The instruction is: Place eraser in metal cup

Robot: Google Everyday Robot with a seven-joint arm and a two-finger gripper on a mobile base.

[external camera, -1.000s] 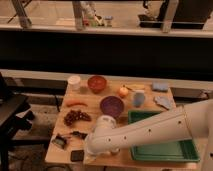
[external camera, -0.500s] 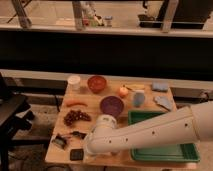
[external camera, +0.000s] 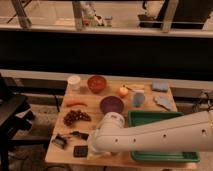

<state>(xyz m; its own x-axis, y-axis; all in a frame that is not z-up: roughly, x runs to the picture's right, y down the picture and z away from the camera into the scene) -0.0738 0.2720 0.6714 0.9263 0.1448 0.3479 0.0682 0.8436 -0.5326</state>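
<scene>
Over the last second I have watched the white arm (external camera: 165, 137) rise a little near the front-left corner of the wooden bench (external camera: 69, 128), and its bulky wrist now sits a little higher than it did, hanging right beside the small flat black rectangular eraser (external camera: 80, 151). The gripper (external camera: 97, 152) is tucked under that wrist at the front edge, just right of the eraser, and I cannot tell how the fingers are set because the arm hides them. The eraser is held near the front-left corner, lifted off the bench. I read this as the lift just after the pick, with the placing still to come. I cannot find the small shiny metal cup from here; it may be hidden behind the arm. The black-and-silver clip-like object (external camera: 60, 141) lies just left of the eraser, so I would mind the lift.
</scene>
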